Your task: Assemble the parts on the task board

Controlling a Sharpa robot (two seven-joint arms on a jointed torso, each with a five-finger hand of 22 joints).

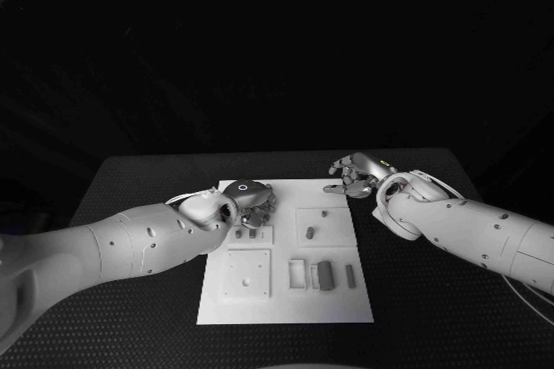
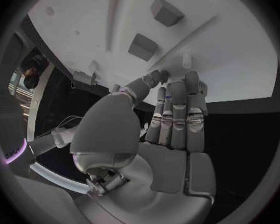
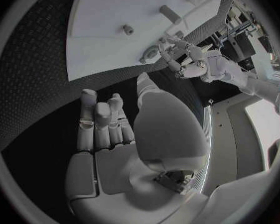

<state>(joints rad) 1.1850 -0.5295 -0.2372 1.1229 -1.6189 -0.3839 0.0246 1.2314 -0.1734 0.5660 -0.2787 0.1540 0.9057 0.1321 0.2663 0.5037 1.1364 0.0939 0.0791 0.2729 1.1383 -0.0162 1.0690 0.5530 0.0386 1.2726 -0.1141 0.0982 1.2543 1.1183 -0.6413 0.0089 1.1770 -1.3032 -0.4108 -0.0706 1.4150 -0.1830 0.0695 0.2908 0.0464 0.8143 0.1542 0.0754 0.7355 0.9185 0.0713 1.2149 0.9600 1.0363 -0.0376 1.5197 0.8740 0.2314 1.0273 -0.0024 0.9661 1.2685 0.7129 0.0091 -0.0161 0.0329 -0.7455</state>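
Observation:
The white task board point(image 1: 289, 305) lies in the middle of the table with grey parts on it: two small blocks point(image 1: 245, 234), a peg point(image 1: 324, 214), a short bar point(image 1: 311, 232) and longer bars point(image 1: 327, 274). My left hand point(image 1: 248, 201) is down at the board's far left part, fingers pointing down. In the left wrist view its fingers point(image 2: 175, 109) lie side by side, with the thumb tip near them; the two blocks point(image 2: 142, 47) stand just beyond. My right hand point(image 1: 358, 177) hangs at the board's far right corner, and its fingers point(image 3: 102, 119) are apart with nothing in them.
A square plate with a hole point(image 1: 247, 273) sits in the board's near left part. Black table point(image 1: 462, 305) lies bare on both sides of the board. The right wrist view shows the peg point(image 3: 128, 29) and my left hand point(image 3: 187, 59) across the board.

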